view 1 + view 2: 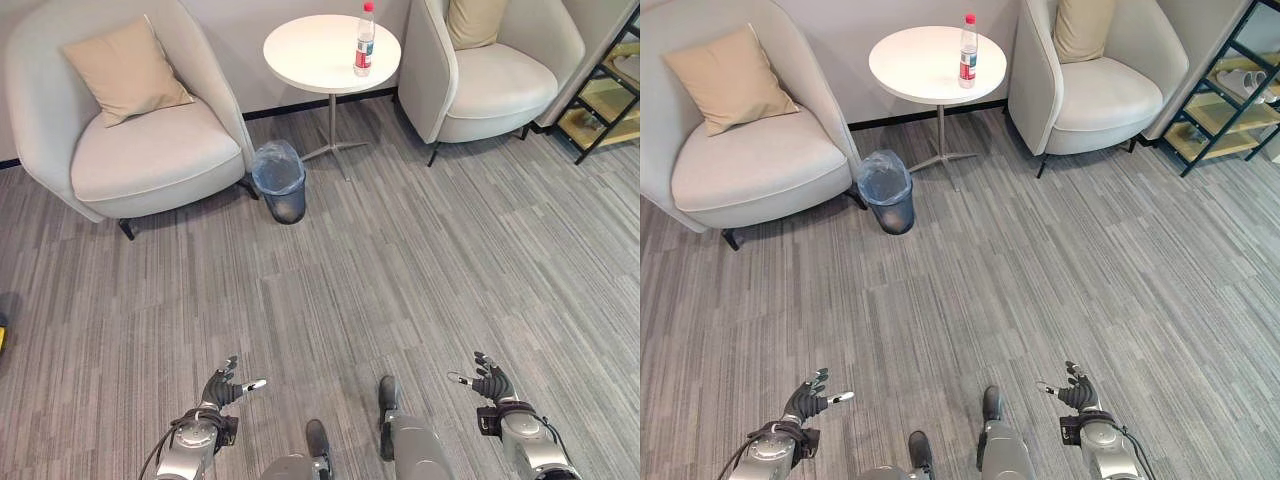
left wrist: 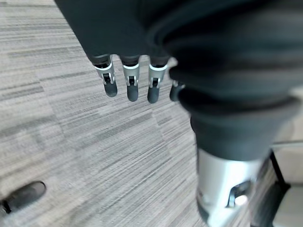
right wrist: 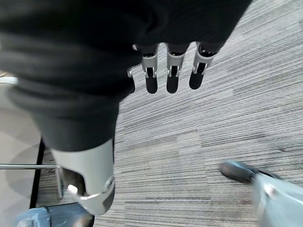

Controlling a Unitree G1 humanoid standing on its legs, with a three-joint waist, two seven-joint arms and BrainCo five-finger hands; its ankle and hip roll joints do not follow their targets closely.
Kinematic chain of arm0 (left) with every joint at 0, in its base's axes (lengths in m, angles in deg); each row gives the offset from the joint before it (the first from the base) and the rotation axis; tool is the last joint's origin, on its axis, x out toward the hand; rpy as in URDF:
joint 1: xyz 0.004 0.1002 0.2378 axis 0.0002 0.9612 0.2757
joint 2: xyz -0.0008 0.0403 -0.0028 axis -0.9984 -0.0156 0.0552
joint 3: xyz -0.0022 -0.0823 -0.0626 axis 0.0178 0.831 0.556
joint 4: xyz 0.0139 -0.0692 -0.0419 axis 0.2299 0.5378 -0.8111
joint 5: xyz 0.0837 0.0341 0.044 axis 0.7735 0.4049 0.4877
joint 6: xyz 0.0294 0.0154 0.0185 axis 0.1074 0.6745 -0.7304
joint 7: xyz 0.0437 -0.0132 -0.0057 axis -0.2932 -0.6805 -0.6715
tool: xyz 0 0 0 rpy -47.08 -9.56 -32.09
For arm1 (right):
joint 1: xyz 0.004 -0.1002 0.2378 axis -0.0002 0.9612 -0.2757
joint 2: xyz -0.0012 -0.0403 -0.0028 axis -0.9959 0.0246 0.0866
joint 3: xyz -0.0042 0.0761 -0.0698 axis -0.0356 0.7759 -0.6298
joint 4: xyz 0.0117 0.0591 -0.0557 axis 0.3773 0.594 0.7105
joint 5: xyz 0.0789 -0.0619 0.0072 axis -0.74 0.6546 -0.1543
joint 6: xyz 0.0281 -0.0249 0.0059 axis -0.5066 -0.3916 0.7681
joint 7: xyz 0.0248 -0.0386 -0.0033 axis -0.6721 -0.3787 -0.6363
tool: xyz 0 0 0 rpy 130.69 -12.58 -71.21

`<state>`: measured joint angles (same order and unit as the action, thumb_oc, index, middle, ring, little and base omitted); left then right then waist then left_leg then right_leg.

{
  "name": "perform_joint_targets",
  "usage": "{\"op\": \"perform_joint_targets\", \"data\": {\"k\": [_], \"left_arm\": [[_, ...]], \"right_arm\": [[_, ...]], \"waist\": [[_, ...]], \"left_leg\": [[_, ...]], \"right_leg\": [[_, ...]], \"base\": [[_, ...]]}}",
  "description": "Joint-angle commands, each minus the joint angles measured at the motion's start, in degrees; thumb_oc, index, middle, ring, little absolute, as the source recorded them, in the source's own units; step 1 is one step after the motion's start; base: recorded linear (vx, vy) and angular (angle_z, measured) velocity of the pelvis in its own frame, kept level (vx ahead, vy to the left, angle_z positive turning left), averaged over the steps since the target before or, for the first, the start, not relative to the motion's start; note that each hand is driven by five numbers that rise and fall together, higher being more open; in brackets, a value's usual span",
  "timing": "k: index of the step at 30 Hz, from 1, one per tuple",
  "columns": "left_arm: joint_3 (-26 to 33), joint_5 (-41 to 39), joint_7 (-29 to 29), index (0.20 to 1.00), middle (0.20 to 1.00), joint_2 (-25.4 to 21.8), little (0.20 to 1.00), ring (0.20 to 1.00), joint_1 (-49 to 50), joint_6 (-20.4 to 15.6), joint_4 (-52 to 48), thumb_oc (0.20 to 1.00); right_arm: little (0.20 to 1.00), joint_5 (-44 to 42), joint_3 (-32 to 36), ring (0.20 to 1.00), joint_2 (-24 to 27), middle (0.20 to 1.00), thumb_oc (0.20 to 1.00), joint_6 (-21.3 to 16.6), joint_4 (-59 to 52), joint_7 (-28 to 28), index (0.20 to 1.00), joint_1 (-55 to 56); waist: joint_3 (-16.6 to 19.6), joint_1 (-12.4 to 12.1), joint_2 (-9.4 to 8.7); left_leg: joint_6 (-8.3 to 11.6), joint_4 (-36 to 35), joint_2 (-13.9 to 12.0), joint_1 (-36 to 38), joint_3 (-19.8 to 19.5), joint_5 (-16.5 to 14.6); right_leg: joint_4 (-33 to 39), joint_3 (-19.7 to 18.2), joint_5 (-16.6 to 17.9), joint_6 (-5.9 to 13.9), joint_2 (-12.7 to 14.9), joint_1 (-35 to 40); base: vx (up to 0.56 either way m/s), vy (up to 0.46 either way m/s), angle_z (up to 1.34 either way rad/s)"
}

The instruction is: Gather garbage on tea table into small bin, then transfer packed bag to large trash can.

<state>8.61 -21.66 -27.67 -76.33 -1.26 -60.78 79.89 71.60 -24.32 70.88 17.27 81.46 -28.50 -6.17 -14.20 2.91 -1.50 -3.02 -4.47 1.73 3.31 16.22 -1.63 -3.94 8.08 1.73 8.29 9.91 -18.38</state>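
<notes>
Garbage on the tea table comes down to one thing: a clear plastic bottle (image 1: 365, 40) with a red cap and a red label, standing upright near the table's right edge.

Going by size, two pale grey armchairs come first. One armchair (image 1: 120, 150) stands to the left of the table and carries a tan cushion (image 1: 125, 68) tilted against its back; the other armchair (image 1: 495, 75) stands to the right, also with a tan cushion (image 1: 472, 20) at its back. Grey striped carpet (image 1: 400, 270) covers the floor between them and the robot. A dark metal shelf (image 1: 605, 95) with wooden boards shows at the far right.

Next is the round white tea table (image 1: 320, 55) on a thin metal stem, set between the two chairs against the wall. Below its left side, just beside the left armchair's front corner, stands the small bin (image 1: 280, 182), dark and lined with a bluish plastic bag (the bag's rim is folded over the top).

Well apart from all of this, low over the carpet, the left hand (image 1: 218, 390) and the right hand (image 1: 492, 383) hang with fingers straight and spread, each holding nothing. Each wrist view shows its own fingers extended over bare carpet.
</notes>
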Motion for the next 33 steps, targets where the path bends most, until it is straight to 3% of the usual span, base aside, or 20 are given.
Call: {"op": "perform_joint_targets", "data": {"k": [1,5,7,9,11,12,16,17,20,23,25,26,29,32,33], "left_arm": [[0.9,-0.9,-1.2,1.000,1.000,-1.7,1.000,1.000,0.1,-2.4,-2.5,1.000],[0.3,-0.6,-0.5,1.000,1.000,-0.4,1.000,1.000,0.5,-2.3,-2.2,1.000],[-0.4,-0.6,0.1,1.000,1.000,-0.1,1.000,1.000,0.0,-2.2,-2.5,1.000],[-1.1,-0.8,0.6,1.000,1.000,0.1,1.000,1.000,-0.4,-2.1,-2.8,1.000],[-2.2,-0.9,0.7,1.000,1.000,0.3,1.000,1.000,-1.6,-1.9,-2.5,1.000],[-2.5,-0.8,0.5,1.000,1.000,0.4,1.000,1.000,-2.0,-1.8,-2.4,1.000],[-3.2,-0.6,0.9,1.000,1.000,0.5,1.000,1.000,-2.2,-1.6,-2.6,1.000],[-3.4,-0.5,0.9,1.000,1.000,0.6,1.000,1.000,-2.1,-1.5,-2.9,1.000],[-3.1,-0.9,0.5,1.000,1.000,0.6,1.000,1.000,-1.7,-1.4,-3.3,1.000],[-2.6,-1.1,0.3,1.000,1.000,0.5,1.000,1.000,-0.8,-1.3,-4.3,1.000],[-1.9,-1.0,0.6,1.000,1.000,0.4,1.000,1.000,0.0,-1.3,-4.4,1.000],[-1.5,-1.0,0.7,1.000,1.000,0.2,1.000,1.000,1.1,-1.2,-4.6,1.000],[-0.9,-1.2,0.5,1.000,1.000,-1.1,1.000,1.000,1.0,-1.3,-4.3,1.000],[-0.7,-1.1,0.4,1.000,1.000,-1.6,1.000,1.000,0.9,-1.3,-4.1,1.000],[-0.2,-0.9,-0.1,1.000,1.000,-2.2,1.000,1.000,0.8,-1.5,-3.9,1.000]], "right_arm": [[1.000,-0.7,0.4,1.000,1.6,1.000,1.000,-1.2,-1.5,-0.2,1.000,0.3],[1.000,-0.8,1.7,1.000,2.3,1.000,1.000,-2.0,-2.0,-0.2,1.000,1.7],[1.000,-1.3,2.4,1.000,2.9,1.000,1.000,-2.5,-2.6,0.0,1.000,2.4],[1.000,-2.2,2.7,1.000,3.4,1.000,1.000,-3.0,-2.5,-0.1,1.000,2.5],[1.000,-3.0,2.9,1.000,4.2,1.000,1.000,-2.6,-2.0,-0.3,1.000,2.0],[1.000,-3.3,2.8,1.000,4.4,1.000,1.000,-2.6,-1.4,-0.4,1.000,1.6],[1.000,-3.9,3.5,1.000,4.7,1.000,1.000,-2.5,-0.9,-0.5,1.000,2.1],[1.000,-4.1,3.5,1.000,4.8,1.000,1.000,-2.5,-0.9,-0.6,1.000,2.1],[1.000,-4.1,3.1,1.000,4.2,1.000,1.000,-2.4,0.5,-1.2,1.000,2.0],[1.000,-3.7,3.1,1.000,3.7,1.000,1.000,-2.0,1.0,-1.5,1.000,2.4],[1.000,-2.9,3.1,1.000,3.3,1.000,1.000,-1.8,1.2,-1.0,1.000,2.6],[1.000,-2.2,3.1,1.000,2.9,1.000,1.000,-1.6,1.1,-0.9,1.000,2.7],[1.000,-1.7,1.8,1.000,1.4,1.000,1.000,-1.4,0.1,0.2,1.000,1.8],[1.000,-1.6,1.3,1.000,1.1,1.000,1.000,-1.3,-0.7,0.4,1.000,1.1],[1.000,-1.7,1.1,1.000,0.9,1.000,1.000,-1.5,-1.3,0.6,1.000,0.4]], "waist": [[1.7,1.0,0.13],[3.2,2.0,1.12],[3.5,2.6,2.11],[3.5,3.0,2.16],[2.4,2.7,1.55],[2.0,2.4,1.19],[1.7,1.9,0.21],[1.4,1.3,-0.01],[1.3,-0.7,0.28],[1.5,-1.8,0.33],[2.3,-2.3,0.55],[2.8,-2.8,-0.07],[4.5,-3.7,-2.50],[4.7,-3.9,-2.49],[4.5,-3.9,-2.18]], "left_leg": [[3.21,5.6,-0.3,4.2,-9.4,-10.2],[5.35,7.4,-2.5,5.4,-10.3,-10.7],[8.20,12.8,-5.1,3.9,-10.6,-6.5],[9.34,18.7,-6.9,1.3,-10.0,-2.6],[8.96,26.1,-8.2,-3.0,-9.3,-0.1],[8.44,26.6,-7.7,-5.0,-9.5,-1.3],[7.38,21.5,-7.7,-9.1,-7.1,-3.9],[7.39,19.4,-7.6,-11.4,-7.4,-3.0],[9.12,8.5,-7.4,-17.3,-9.7,5.1],[9.48,4.2,-7.3,-19.8,-8.5,6.9],[9.36,4.9,-7.8,-19.2,-7.6,7.9],[8.69,7.5,-7.5,-19.2,-7.3,7.9],[5.91,12.7,-5.4,-18.1,-4.7,2.4],[4.48,13.5,-4.5,-17.3,-4.2,0.3],[3.15,13.7,-3.4,-15.9,-4.1,-1.5]], "right_leg": [[-0.8,1.4,-0.1,0.98,-1.4,2.7],[-2.3,2.2,-0.6,-1.08,-1.9,4.5],[-2.1,2.9,-2.6,-2.97,-3.6,7.0],[-1.3,3.4,-4.0,-4.73,-4.5,9.0],[-0.4,2.8,-6.6,-6.49,-5.6,12.2],[-0.1,2.6,-7.0,-6.62,-5.5,12.9],[1.6,3.1,-8.4,-6.06,-5.0,15.6],[2.0,2.9,-8.8,-6.06,-5.2,16.6],[3.5,1.9,-10.3,-5.49,-7.0,20.2],[3.4,0.4,-12.2,-4.86,-7.3,23.6],[3.3,-1.1,-13.2,-4.42,-7.5,26.0],[2.9,-2.2,-13.4,-3.91,-6.1,27.9],[-2.2,-4.5,-10.9,-0.63,-1.4,26.5],[-6.6,-5.3,-9.0,0.18,-0.5,24.3],[-11.3,-5.6,-6.1,0.93,0.3,21.3]], "base": [[0.32,-0.183,0.03],[0.31,-0.218,0.62],[0.25,-0.275,0.46],[0.20,-0.255,0.35],[0.26,-0.290,-0.01],[0.24,-0.217,0.12],[0.17,-0.064,0.05],[0.28,-0.034,-0.01],[0.36,-0.006,-0.02],[0.32,0.058,-0.18],[0.57,0.209,-0.42],[0.82,0.345,-0.80],[0.52,0.262,-0.84],[0.24,0.173,-0.22],[0.27,0.219,-0.11]]}}
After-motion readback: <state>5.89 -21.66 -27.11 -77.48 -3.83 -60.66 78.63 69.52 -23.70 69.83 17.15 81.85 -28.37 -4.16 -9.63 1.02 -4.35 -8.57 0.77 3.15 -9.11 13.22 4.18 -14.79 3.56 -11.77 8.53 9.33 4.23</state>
